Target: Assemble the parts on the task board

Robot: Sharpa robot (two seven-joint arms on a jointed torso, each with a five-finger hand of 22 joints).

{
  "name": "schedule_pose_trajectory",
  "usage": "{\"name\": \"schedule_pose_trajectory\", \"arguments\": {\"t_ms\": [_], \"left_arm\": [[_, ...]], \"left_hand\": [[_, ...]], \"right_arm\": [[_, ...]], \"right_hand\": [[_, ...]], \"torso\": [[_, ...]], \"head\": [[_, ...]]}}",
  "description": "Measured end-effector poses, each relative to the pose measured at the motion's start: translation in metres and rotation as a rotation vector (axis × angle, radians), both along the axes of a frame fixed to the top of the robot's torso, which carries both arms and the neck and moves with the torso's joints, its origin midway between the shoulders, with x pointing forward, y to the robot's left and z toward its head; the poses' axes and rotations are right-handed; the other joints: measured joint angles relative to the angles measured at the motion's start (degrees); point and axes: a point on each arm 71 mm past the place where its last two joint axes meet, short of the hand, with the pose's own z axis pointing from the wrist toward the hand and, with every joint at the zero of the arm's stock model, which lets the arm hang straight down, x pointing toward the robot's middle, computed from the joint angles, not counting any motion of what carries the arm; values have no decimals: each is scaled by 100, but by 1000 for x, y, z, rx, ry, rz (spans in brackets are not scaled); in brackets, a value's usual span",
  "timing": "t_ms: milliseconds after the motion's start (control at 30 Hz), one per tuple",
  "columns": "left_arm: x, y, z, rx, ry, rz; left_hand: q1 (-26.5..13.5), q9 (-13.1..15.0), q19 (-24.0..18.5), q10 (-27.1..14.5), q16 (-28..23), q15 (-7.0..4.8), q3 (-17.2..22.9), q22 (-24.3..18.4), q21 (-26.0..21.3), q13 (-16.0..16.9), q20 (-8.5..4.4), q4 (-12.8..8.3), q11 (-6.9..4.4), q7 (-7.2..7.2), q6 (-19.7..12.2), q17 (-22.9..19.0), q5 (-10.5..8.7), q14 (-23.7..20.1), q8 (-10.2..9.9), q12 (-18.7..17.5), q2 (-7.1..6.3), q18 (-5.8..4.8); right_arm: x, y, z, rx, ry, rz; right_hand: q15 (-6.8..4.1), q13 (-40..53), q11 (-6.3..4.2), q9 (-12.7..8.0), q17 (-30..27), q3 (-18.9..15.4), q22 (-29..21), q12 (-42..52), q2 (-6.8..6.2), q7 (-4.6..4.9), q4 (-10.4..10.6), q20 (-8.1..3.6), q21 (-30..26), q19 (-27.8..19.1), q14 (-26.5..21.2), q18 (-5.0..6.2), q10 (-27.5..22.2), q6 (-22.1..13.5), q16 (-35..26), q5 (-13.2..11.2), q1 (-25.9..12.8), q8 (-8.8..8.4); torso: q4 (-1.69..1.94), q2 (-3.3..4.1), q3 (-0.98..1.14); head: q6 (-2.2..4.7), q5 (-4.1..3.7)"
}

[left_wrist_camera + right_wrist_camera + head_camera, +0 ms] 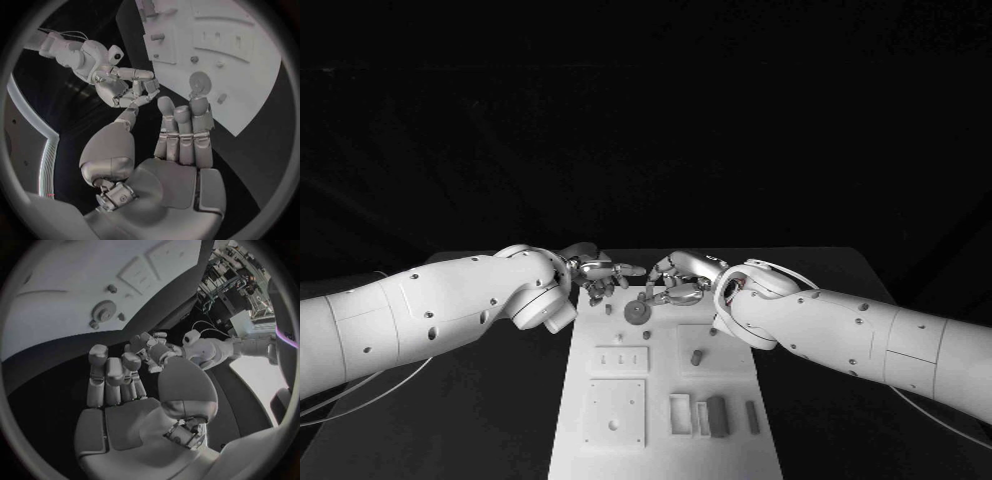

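Note:
The white task board (661, 460) runs down the middle of the table. A round gear (636, 311) lies near its far end, with a small part (120, 316) beside it. My left hand (593, 275) and right hand (682, 280) hover close together over the board's far edge, just beyond the gear. In the left wrist view the left hand (181, 135) has its fingers straight and side by side, with an empty palm, above the gear (200, 80). The right hand (115, 377) likewise shows a bare palm, and the gear (102, 310) lies past its fingertips.
A short peg (698, 354) stands mid-board. Upright blocks (715, 415) and a recessed square plate (615, 410) sit at the near end. Both white forearms flank the board, over the black table on either side.

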Motion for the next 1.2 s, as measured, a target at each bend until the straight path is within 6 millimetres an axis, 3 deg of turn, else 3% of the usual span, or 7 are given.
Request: {"name": "schedule_pose_trajectory", "arguments": {"t_ms": [33, 233, 333, 433, 500, 567, 1200], "left_arm": [[-1, -2, 0, 5, 0, -5], [-5, -9, -3, 40, 0, -32], [-6, -10, -4, 59, 0, -40], [-7, -11, -5, 77, 6, -49], [-8, -12, -5, 89, 13, -55], [-9, -12, -6, 100, 20, -59], [-11, -17, -10, 171, 50, -90]], "left_hand": [[30, 38, 30, 8, 78, -58, -33, 0, 65, 8, -31, 33, -74, -11, 260, -20, 0, 6, -2, 45, 30, 5], [146, 145, 100, 143, 307, -136, -187, -1, 253, 24, -101, 292, -138, -67, 418, -146, 0, 84, -15, 127, -20, 5], [351, 215, 131, 196, 452, -171, -368, -1, 369, 24, -132, 589, -191, -96, 540, -243, 0, 117, -66, 196, -13, 5], [696, 290, 114, 245, 596, -213, -679, -1, 482, 28, -188, 971, -200, -116, 601, -350, 74, 93, -122, 234, 35, 4], [1239, 357, 111, 246, 713, -240, -1140, -1, 553, 25, -191, 1595, -199, -115, 668, -488, 136, 66, -218, 253, 90, 4], [1629, 399, 110, 246, 780, -249, -1452, -1, 586, 10, -191, 1947, -199, -122, 697, -575, 273, 56, -269, 253, 154, 3], [1705, 431, 132, 246, 821, -249, -1748, -3, 589, -17, -211, 2032, -199, -142, 718, -684, 360, 55, -318, 281, 249, 2]], "right_arm": [[-1, 2, -1, -1, 4, 2], [-5, 8, -2, -5, 15, 5], [-6, 11, -2, -6, 18, 5], [-7, 12, -3, -7, 21, 5], [-8, 13, -3, -7, 22, 6], [-8, 13, -3, -7, 23, 6], [-13, 21, -3, -11, 27, 19]], "right_hand": [[0, 0, 0, 6, 0, 0, 0, 0, 0, 0, 0, 0, 0, 0, 0, -1, 0, 0, 0, 0, 0, 0], [8, 0, -1, 16, -5, 0, 0, 0, -30, -18, 0, -11, 0, 28, 8, -1, 0, 21, 0, 0, -30, 0], [-3, 0, -1, 16, -5, 0, 0, 0, -31, -18, 0, -11, 0, 28, -3, -1, 0, 21, 0, 0, -30, 0], [-30, 0, -1, 15, -5, 0, 0, 0, -8, -18, 0, -10, 0, 29, 7, -1, 1, 21, 0, 0, -52, 0], [-30, 1, -1, 15, -5, 0, 0, 0, -8, -18, 0, -10, 0, 28, 7, -1, 0, 21, 0, 0, -52, 0], [-30, 0, -1, 15, -5, 0, 0, 0, -8, -18, 0, -9, 0, 28, 7, -1, 0, 21, 0, 0, -52, 0], [-28, 1, -1, 29, -10, 0, 0, 0, -8, -17, 0, -13, 0, 69, 9, -3, 1, 21, 0, 0, -52, -1]], "torso": [[0, -8, -4], [2, -25, -12], [2, -25, -12], [2, -24, -6], [1, -20, -4], [1, -18, -1], [1, -6, 4]], "head": [[-3, -1], [-21, 7], [-29, 18], [-31, 23], [-32, 22], [-37, 16], [-58, 14]]}}
